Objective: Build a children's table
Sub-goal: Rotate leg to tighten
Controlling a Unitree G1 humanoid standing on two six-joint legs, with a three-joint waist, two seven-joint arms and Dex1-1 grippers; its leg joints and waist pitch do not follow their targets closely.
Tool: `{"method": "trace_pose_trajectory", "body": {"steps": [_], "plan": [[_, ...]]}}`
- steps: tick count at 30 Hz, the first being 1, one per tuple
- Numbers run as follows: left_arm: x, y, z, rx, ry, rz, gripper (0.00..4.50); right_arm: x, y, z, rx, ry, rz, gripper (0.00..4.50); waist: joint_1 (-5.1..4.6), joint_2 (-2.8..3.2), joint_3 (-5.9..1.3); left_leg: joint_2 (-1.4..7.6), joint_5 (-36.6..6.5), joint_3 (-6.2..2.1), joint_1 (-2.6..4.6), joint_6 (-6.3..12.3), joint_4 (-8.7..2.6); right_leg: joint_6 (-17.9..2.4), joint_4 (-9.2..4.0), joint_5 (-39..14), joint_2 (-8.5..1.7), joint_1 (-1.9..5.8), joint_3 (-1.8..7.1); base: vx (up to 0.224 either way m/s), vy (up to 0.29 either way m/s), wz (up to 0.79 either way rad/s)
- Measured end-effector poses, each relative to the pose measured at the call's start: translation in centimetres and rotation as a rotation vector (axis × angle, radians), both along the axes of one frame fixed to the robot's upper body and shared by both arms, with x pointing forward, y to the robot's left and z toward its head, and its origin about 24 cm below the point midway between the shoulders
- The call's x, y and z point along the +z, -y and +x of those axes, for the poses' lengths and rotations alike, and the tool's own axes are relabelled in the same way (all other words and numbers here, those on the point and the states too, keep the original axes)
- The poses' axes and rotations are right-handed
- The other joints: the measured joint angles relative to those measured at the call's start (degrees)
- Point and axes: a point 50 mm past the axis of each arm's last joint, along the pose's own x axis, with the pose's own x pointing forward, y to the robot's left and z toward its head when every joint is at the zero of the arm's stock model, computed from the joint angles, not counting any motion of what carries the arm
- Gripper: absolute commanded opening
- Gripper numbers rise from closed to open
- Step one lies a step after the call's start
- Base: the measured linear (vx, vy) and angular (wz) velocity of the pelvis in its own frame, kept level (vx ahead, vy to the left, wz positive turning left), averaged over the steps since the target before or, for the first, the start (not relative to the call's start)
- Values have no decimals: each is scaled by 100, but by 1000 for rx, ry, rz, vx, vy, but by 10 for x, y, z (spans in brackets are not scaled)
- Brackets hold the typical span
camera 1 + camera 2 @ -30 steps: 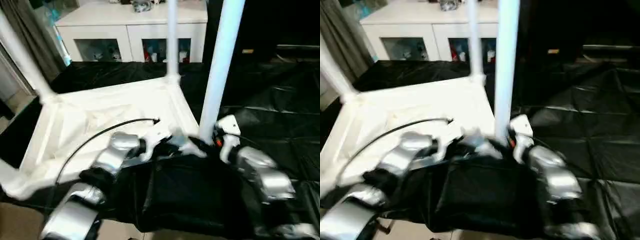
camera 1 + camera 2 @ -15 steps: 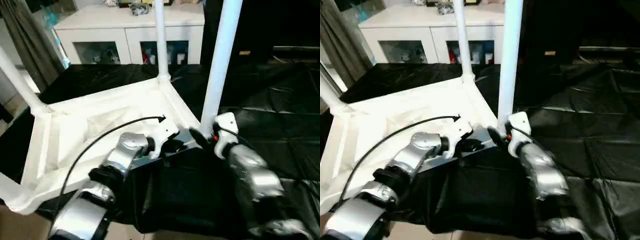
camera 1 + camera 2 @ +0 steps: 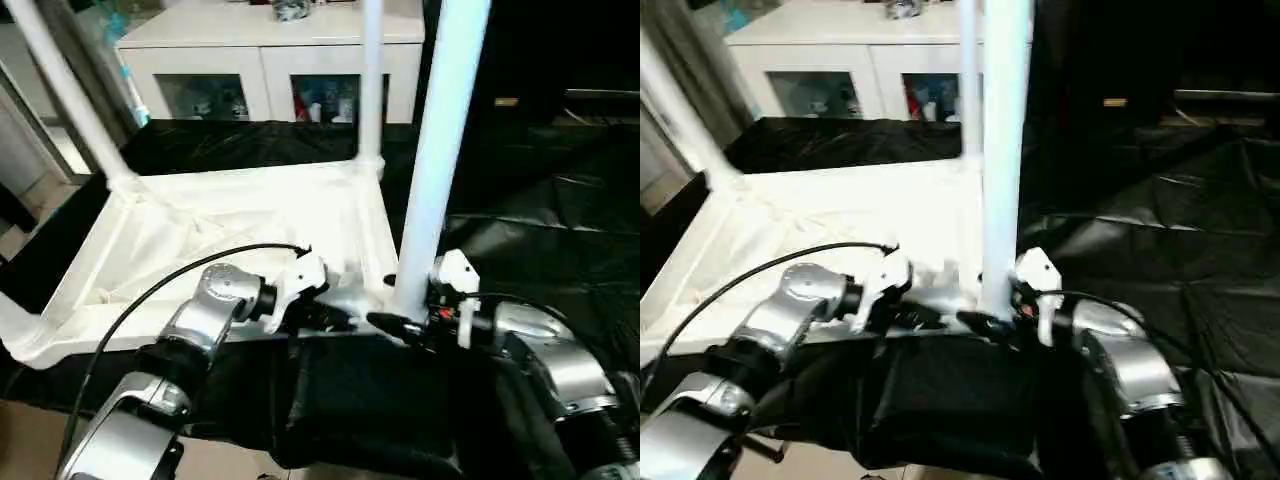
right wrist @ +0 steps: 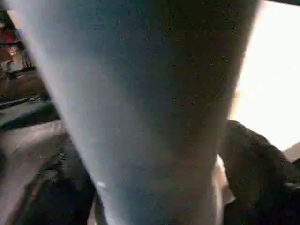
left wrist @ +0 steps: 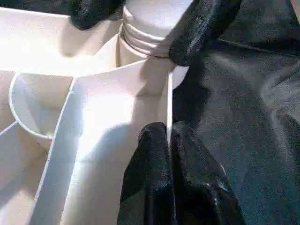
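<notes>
The children's table lies upside down on the big table draped in black cloth, occupying the cloth's left portion, with its ribbed underside facing up and its near long edge running along the cloth's front edge. At its far left corner a white leg rises at a slant out of its socket; a second leg stands at the far right corner, and a third, the thickest in view, the near right leg, stands upright in the near right corner socket. The left gripper sits at the near edge of the tabletop, just left of that socket; its two black fingers are pressed together on the thin white wall of the rim (the wall's edge runs between the fingertips in the left wrist view). A black cable arcs from the left forearm over the underside. Immediately to the right, the right gripper reaches in from the right side at the foot of the near right leg; its fingers stand apart on either side of the leg's threaded base where it meets the socket, one finger on each flank, and whether they press the leg or merely bracket it cannot be told. Behind the black cloth's far edge stands a white cabinet with glass doors.
</notes>
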Motion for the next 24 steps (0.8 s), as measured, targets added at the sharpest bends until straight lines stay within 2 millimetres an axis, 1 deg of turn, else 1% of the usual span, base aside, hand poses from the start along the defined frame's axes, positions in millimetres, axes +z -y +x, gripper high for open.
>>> {"method": "trace_pose_trajectory", "body": {"steps": [1, 2, 4, 5, 8, 11, 14, 16, 18, 19, 20, 22, 24], "plan": [[0, 0, 0, 0, 1, 1, 0, 0, 0, 0, 4, -3, 0, 334, -3, -5, 3, 0, -4, 0, 0, -8, 0, -1, 1, 1, 0, -1, 0, 0, 0, 0], [1, -1, 0, -2, -2, 2, 0, -1, 0, -1, 8, -12, 1, 318, -6, -13, 9, 0, -6, 1, 0, -11, 0, -1, 1, 1, 0, -2, 1, 0, 0, 0], [1, -1, 0, -2, -3, 3, 0, -1, -1, -1, 16, -19, 2, 304, -5, -24, 16, 0, -11, 1, 0, -19, 0, -2, 2, 1, 0, -3, 1, 0, 0, 0], [1, -1, 0, -2, -5, 3, 0, -1, -1, -1, 19, -20, 2, 302, -5, -24, 17, 0, -11, 1, 0, -19, 0, -2, 2, 1, 0, -3, 1, 0, 0, 0], [1, -2, -1, -2, -4, 3, 0, -2, -2, -2, 18, -23, 4, 277, -6, -28, 19, 1, -11, 2, 0, -18, 0, -2, 2, 1, 0, -4, 1, 0, 0, 0], [0, 0, 0, 22, 13, -1, 0, -4, -5, 0, -33, -16, 12, 272, -10, -30, 20, 3, -6, 2, 1, -13, 1, -2, 11, 1, 1, -7, 0, 0, 0, 0], [-1, 5, 6, 101, 53, 3, 0, -9, -10, 9, -192, 9, 22, 270, -63, -39, 24, 2, -9, 3, 9, -21, 10, -4, 20, 2, 1, -5, 6, 0, 0, 0], [-1, 14, 13, 174, 81, 7, 0, -12, -12, 20, -348, 27, 27, 270, -123, -46, 27, 0, -5, 4, 18, -26, 16, -5, 18, 3, 0, 1, 10, 0, 0, 0], [-2, 20, 14, 208, 88, 3, 0, -13, -13, 24, -423, 32, 30, 270, -151, -38, 23, -6, -6, 6, 33, -26, 13, -4, 10, 2, -2, 18, 19, 0, 0, 0], [-3, 25, 16, 239, 98, 6, 0, -15, -16, 27, -488, 30, 36, 270, -164, -38, 23, -6, -6, 6, 51, -26, 13, -1, 8, 0, -1, 34, 18, 0, 0, 0], [-3, 29, 19, 274, 110, 9, 0, -15, -18, 32, -567, 35, 40, 270, -181, -39, 24, -6, -6, 5, 53, -27, 13, 20, 3, -12, -1, 35, 18, 0, 0, 0], [-3, 38, 20, 304, 120, 7, 0, -16, -21, 36, -642, 44, 31, 270, -182, -30, 18, -8, -6, 5, 56, -26, 12, 20, -11, -12, -1, 48, 18, 0, 0, 0], [-3, 42, 20, 323, 126, 5, 0, -16, -23, 38, -670, 63, 12, 270, -183, -18, 9, -11, -7, 5, 57, -26, 11, 17, -15, -10, -2, 51, 22, 0, 0, 0]]}}
